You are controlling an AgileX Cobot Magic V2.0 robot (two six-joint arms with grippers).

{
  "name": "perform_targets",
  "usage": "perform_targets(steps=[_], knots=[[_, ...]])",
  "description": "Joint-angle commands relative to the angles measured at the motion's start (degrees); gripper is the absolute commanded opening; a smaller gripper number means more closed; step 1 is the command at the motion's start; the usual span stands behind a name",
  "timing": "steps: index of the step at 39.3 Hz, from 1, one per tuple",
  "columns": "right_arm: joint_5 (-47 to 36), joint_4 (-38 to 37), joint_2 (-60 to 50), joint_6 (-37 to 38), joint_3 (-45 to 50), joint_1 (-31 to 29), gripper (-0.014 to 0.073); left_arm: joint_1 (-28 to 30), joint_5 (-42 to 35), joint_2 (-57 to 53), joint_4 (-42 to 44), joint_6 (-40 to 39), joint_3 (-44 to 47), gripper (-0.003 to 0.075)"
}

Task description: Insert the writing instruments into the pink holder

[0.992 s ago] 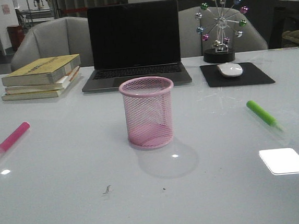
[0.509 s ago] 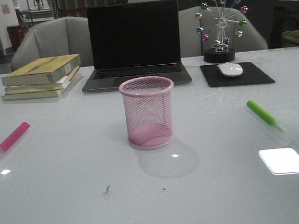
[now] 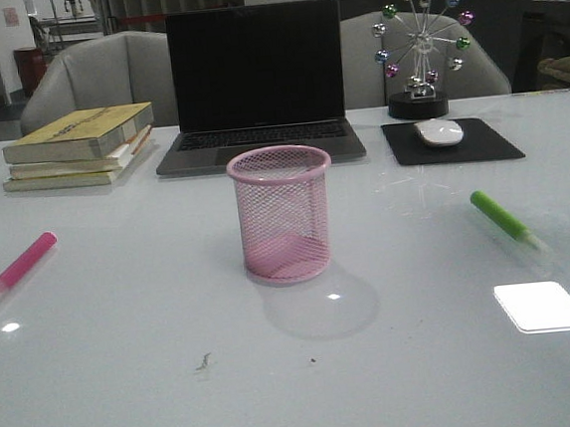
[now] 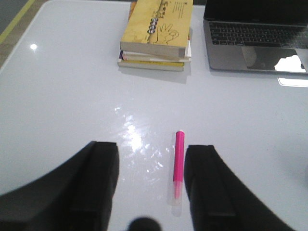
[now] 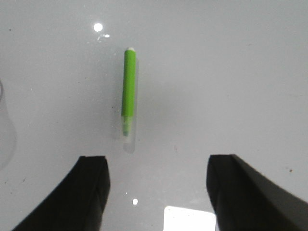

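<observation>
The pink mesh holder [image 3: 283,214] stands upright and empty at the table's middle. A magenta marker [image 3: 20,266] lies flat at the left and a green marker [image 3: 503,219] lies flat at the right, both well apart from the holder. In the left wrist view my left gripper [image 4: 151,156] hangs open above the table, the magenta marker [image 4: 178,163] lying between its fingers, close to one finger [image 4: 208,183]. In the right wrist view my right gripper [image 5: 158,166] is open and empty, the green marker [image 5: 129,89] on the table ahead of it. Neither gripper shows in the front view.
A stack of books [image 3: 81,145] sits at the back left, a dark laptop [image 3: 257,86] behind the holder, and a white mouse [image 3: 439,132] on a black pad [image 3: 494,145] at the back right. A ferris-wheel ornament [image 3: 419,52] stands behind the pad.
</observation>
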Motion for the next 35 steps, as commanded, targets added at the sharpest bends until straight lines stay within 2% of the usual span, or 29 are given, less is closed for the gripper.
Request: perform_targets(steps=[1,12,22,29,35], knots=[[-3.73,2.01,1.79,-1.95,-2.1,0.03,0.0542,-0.41,-3.6,0.56,-1.83,-0.68,-2.24,0.0395],[-7.34,4.17,11.54,-5.89,-2.1,1.78,0.0542,-0.41,-4.85,0.69,-2.08,-0.68,-2.24,0.0395],[-11.21,4.1,18.01,-5.9,-4.13,3.54,0.054,-0.41,-4.93,0.69,-2.08,-0.68,-2.24,0.0395],[-6.81,4.1,22.68,-5.9,-11.66,3.54,0.054,-0.41,-4.93,0.69,-2.08,-0.68,-2.24,0.0395],[3.51,4.1,28.28,-5.9,-22.42,3.54,0.054,-0.41,-4.93,0.69,-2.08,-0.68,-2.24,0.0395]])
